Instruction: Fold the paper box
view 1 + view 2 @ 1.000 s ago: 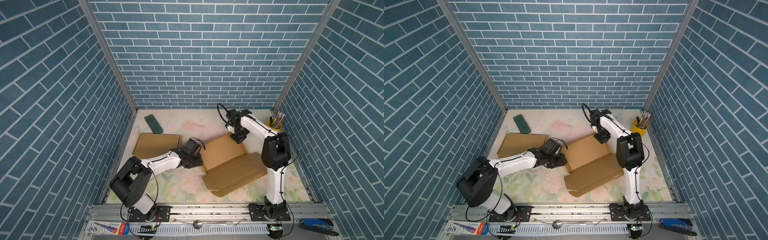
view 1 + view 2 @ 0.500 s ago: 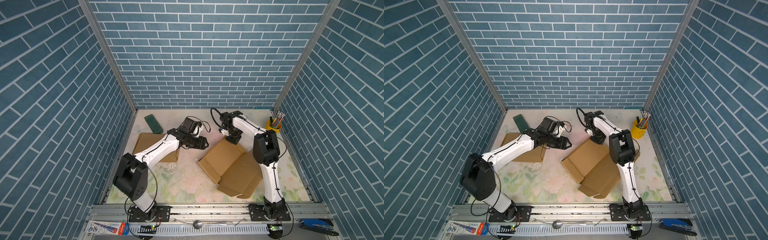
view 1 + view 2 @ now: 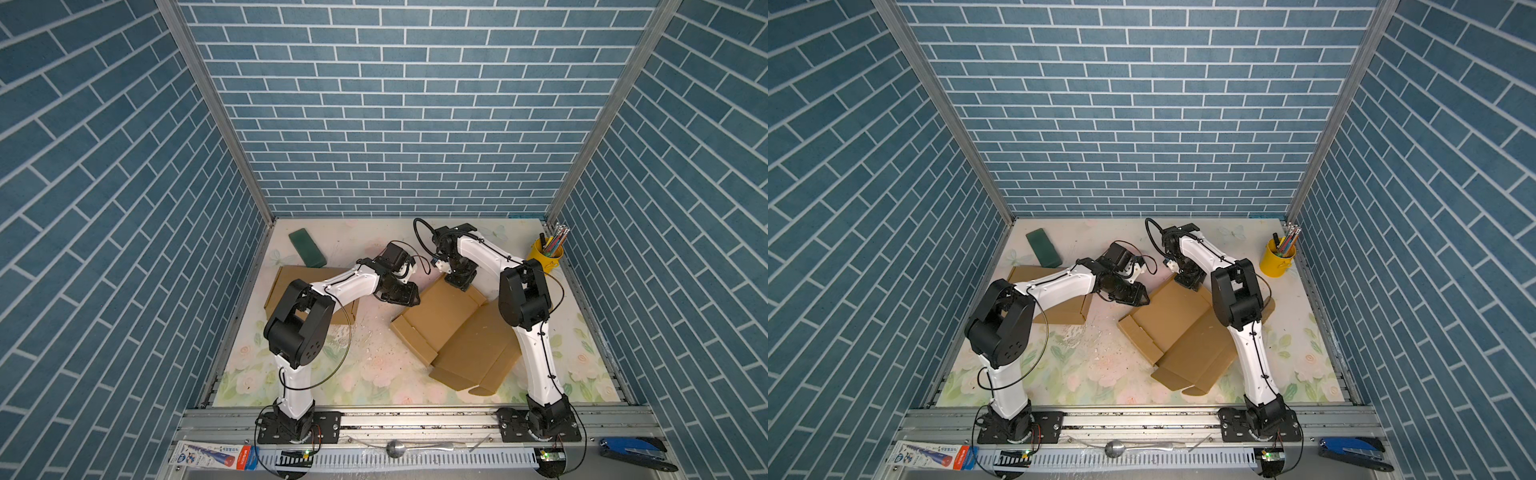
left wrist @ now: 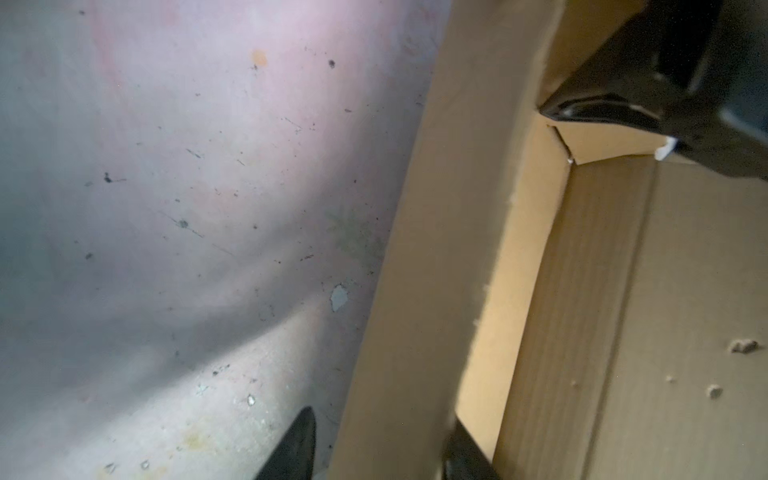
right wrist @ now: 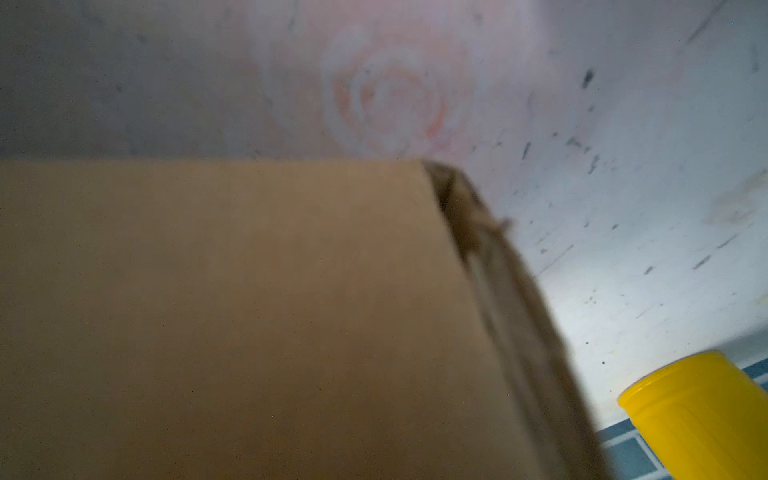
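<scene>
One printed packet (lettering illegibly small), apart from paper box.

This is a robotics lab test cell, dressed up rather than lived in. Printed blue brick wall panels close three sides, joined by bare aluminium corner posts. The table wears a flower-print cover, scuffed and speckled with crumbs. Along its front edge runs an aluminium rail with two white-and-black robot arms bolted on by black base plates. Below it sit a slotted cable duct and small boards with green lights. Stray props lie about: a yellow pencil cup in the far right corner, a spoon and a toothpaste carton.
</scene>
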